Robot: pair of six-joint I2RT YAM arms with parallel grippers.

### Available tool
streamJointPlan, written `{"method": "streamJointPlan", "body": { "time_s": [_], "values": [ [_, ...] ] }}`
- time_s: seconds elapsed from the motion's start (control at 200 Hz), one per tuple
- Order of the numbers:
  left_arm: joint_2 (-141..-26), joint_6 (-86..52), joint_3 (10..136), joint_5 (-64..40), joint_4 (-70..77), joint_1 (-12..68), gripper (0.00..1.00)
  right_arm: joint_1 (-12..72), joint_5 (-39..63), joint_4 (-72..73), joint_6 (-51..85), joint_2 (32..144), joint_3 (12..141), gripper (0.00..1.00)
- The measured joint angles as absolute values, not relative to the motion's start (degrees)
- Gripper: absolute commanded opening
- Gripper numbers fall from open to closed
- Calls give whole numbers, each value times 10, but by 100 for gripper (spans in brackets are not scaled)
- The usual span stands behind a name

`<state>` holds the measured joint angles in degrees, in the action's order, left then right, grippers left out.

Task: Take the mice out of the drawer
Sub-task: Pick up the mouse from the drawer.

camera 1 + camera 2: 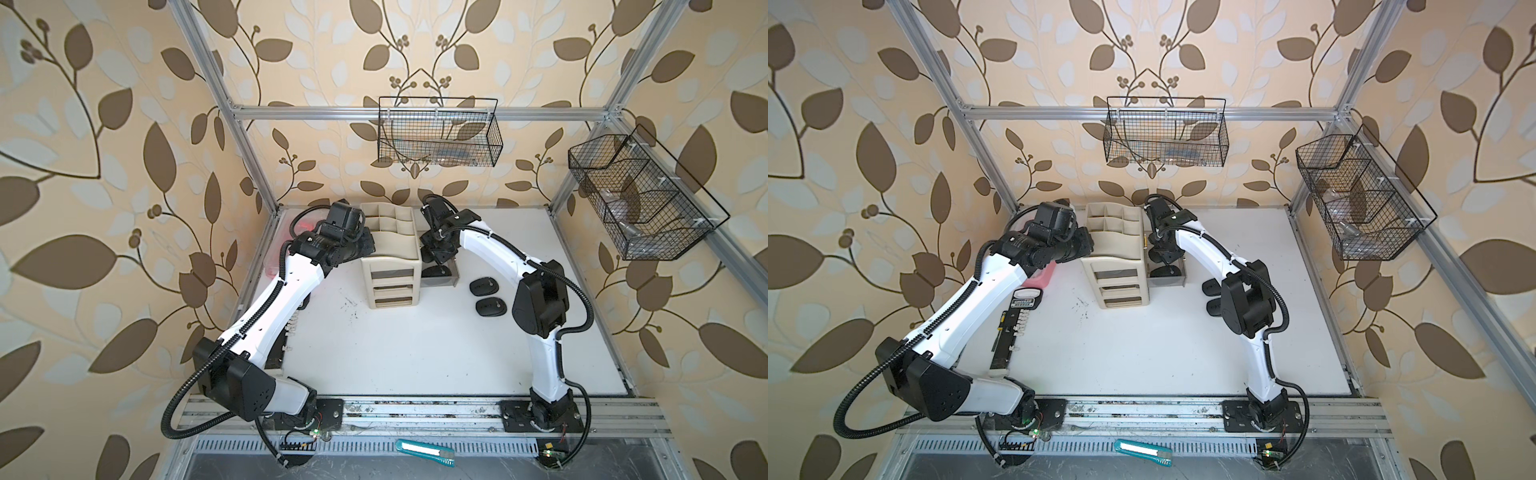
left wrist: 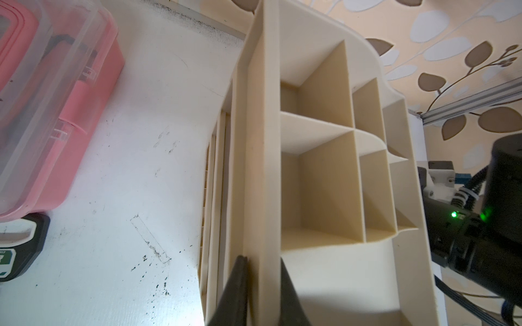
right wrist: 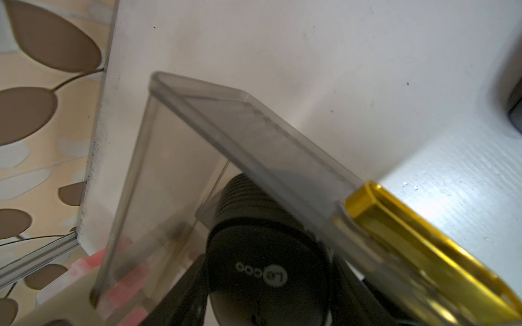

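Note:
A clear grey drawer (image 1: 451,281) with a gold handle (image 3: 423,240) is pulled out of the right side of the beige organizer (image 1: 392,266). My right gripper (image 3: 268,264) reaches into that drawer and is open around a black mouse (image 3: 254,225), one finger on each side of it. In both top views that mouse (image 1: 436,271) shows under the right gripper (image 1: 436,257). Two more black mice (image 1: 484,286) (image 1: 491,308) lie on the table right of the drawer. My left gripper (image 2: 264,271) is shut on the organizer's side wall (image 2: 265,169).
A pink box with a clear lid (image 2: 56,84) and a green-labelled tool case (image 1: 1025,299) lie left of the organizer under the left arm. Two wire baskets (image 1: 440,133) (image 1: 640,199) hang on the frame. A teal box cutter (image 1: 424,451) rests on the front rail.

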<state>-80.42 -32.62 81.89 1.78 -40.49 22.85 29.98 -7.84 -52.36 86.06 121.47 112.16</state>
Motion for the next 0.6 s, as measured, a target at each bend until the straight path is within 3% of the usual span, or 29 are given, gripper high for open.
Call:
{"method": "streamJointPlan", "body": {
  "time_s": [0.375, 0.6],
  "values": [
    [-820, -333, 834, 25, -406, 230, 16, 295, -59, -496, 859, 1169, 1087, 63],
    [-823, -346, 834, 19, -404, 230, 23, 288, -54, -480, 844, 1101, 1019, 63]
  ]
}}
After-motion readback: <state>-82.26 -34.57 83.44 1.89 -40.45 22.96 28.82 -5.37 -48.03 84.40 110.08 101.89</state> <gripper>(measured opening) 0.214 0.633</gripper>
